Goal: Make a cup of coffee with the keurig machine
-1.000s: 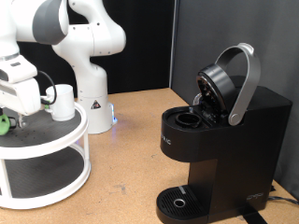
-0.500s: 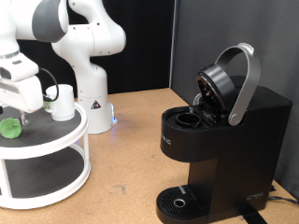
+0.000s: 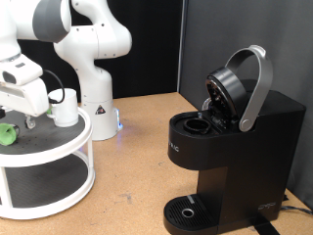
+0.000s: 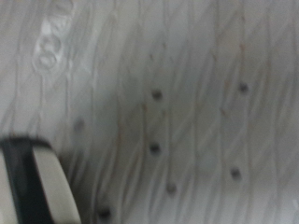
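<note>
We find the hand (image 3: 22,110) low over the white round shelf stand (image 3: 59,147) at the exterior view's left edge; we cannot tell whether its fingers are apart or together. The cup (image 3: 65,108) stands upright on the top tier just beside the hand, at its 3 o'clock, and a green pod (image 3: 6,134) lies at its 7 o'clock. The keurig machine (image 3: 235,147) sits on the table (image 3: 137,147) well apart at 3 o'clock, lid raised.

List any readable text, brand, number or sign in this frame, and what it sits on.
Only part of the keurig machine's brand name can be read.
Keurig machine: small pale lettering on the front of its brew head, the end of the name KEURIG.
Wrist view: raised, number-like marks on the grey surface near one corner, too blurred to read.
Cup, robot arm and white stand: no visible lettering.
</note>
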Action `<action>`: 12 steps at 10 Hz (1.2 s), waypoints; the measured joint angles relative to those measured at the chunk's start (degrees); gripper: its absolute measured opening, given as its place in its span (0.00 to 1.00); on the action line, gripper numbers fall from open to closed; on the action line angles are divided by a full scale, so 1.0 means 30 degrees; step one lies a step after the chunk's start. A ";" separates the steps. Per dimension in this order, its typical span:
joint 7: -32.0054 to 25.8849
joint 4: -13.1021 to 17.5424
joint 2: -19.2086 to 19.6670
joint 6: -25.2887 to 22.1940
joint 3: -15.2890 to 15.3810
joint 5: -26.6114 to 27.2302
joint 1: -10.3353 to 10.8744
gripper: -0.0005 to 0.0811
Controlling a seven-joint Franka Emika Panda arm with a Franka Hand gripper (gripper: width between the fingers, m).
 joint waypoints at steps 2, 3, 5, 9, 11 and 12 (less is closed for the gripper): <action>-0.1355 0.0668 0.0727 -0.1770 -0.0305 0.1113 0.0386 0.99; -0.1895 0.1082 0.1328 -0.2162 -0.0428 0.1576 0.0574 0.99; -0.3856 0.2070 0.2848 -0.2912 -0.0651 0.2368 0.0847 0.99; -0.5897 0.3344 0.4801 -0.3757 -0.0784 0.3182 0.0980 0.99; -0.7031 0.3594 0.4906 -0.4832 -0.0784 0.3183 0.0980 0.99; -0.7634 0.3850 0.5047 -0.5475 -0.0784 0.3165 0.0980 0.99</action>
